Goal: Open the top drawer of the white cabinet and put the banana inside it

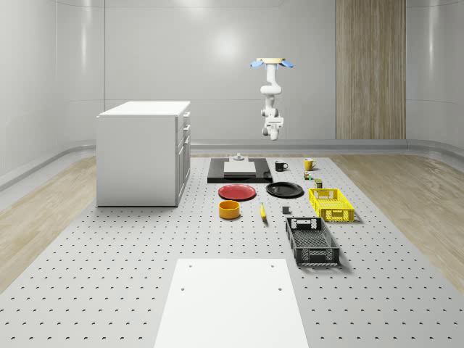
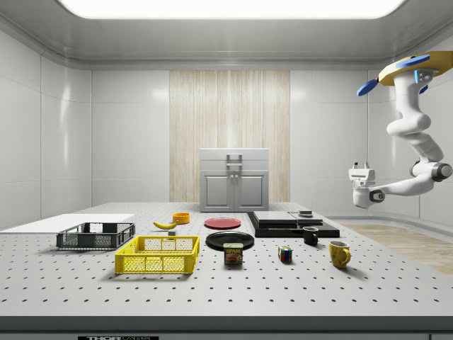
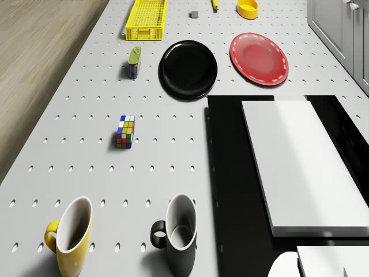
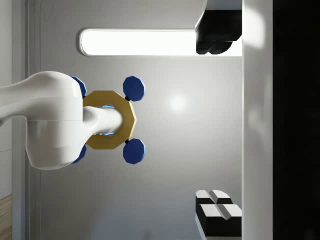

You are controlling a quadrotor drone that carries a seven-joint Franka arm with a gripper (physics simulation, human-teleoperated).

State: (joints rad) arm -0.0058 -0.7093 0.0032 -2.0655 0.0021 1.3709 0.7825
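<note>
drone (image 2: 414,69) hovers past table's far edge | gripper (image 2: 361,185) fingers apart (empty) | curved banana (image 1: 262,211) on perforated table (image 1: 109,254)

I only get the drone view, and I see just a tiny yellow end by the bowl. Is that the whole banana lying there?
Observer: Yes. The banana lies flat on the table beside the orange bowl, with nothing holding it.
Operator: Is the top drawer open?
Observer: No. The top drawer of the white cabinet sits flush shut.
Operator: Where's our gripper?
Observer: The drone hovers high above the table end near the black mug. The gripper hangs in the air below it, fingers open, far from the cabinet.
</note>
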